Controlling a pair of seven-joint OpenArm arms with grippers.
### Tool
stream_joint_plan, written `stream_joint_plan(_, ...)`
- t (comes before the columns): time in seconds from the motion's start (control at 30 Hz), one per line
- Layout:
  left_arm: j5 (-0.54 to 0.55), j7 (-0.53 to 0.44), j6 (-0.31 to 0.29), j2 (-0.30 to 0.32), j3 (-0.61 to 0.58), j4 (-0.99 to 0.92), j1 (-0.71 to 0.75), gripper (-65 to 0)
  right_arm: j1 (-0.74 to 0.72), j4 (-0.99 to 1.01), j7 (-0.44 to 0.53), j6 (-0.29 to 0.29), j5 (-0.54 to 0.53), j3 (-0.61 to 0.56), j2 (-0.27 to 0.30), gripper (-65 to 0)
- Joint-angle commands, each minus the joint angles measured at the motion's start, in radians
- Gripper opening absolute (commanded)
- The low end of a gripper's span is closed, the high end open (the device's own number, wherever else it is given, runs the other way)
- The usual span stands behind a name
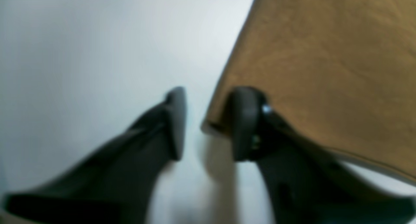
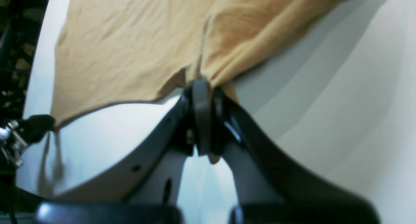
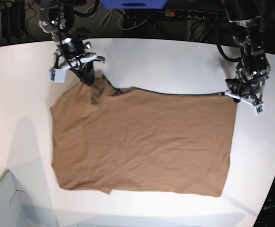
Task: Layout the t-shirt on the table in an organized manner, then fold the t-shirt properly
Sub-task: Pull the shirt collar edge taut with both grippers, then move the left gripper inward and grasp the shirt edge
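The brown t-shirt (image 3: 142,142) lies spread mostly flat on the white table (image 3: 175,61), with its far left part bunched up. My right gripper (image 3: 87,78) is at that bunched part. In the right wrist view the right gripper (image 2: 204,84) is shut on a gathered fold of the t-shirt (image 2: 130,48). My left gripper (image 3: 232,93) sits at the shirt's far right corner. In the left wrist view the left gripper (image 1: 208,126) has its jaws a little apart. The t-shirt (image 1: 325,71) corner pokes into the gap, and one finger rests over the cloth.
Cables and a power strip (image 3: 189,13) run behind the table's far edge, beside a blue object (image 3: 133,4). A pale grey box (image 3: 5,203) sits at the near left corner. The table's curved edge (image 3: 274,179) drops off at the right.
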State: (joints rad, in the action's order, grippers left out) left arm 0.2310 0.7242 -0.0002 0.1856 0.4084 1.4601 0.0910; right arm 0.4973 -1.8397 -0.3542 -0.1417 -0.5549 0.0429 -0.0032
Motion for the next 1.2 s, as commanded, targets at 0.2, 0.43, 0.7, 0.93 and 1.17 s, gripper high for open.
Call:
stream_joint_plan(0.2,-0.006,-0.016,0.001,0.009,-0.015,0.054,-0.033,-62.8,0.001,-0.016,0.022,-0.016,-0.007,-0.001,0.009,-65.0)
stream_joint_plan(0.43,-0.025,-0.008,0.013,0.035,-0.113,0.170,-0.053,-65.0,0.004,-0.016,0.022,-0.016,-0.007,-0.001,0.010,-65.0)
stream_joint_plan(0.7,-0.319,-0.015,0.009,-0.010,-0.349,0.179,-0.101,-64.6,0.005,-0.016,0.022,-0.016,-0.007,-0.001,0.010,-65.0)
stream_joint_plan(0.93,-0.577,0.035,0.006,-0.070,-0.550,0.167,-0.165,-60.8,0.007,-0.018,0.020,-0.016,-0.007,-0.001,0.010,-65.0)
stream_joint_plan(1.17,-0.706,0.041,0.004,-0.076,-0.615,0.245,-0.129,-22.9,-0.002,-0.018,-0.018,-0.016,-0.007,-0.001,0.010,-65.0)
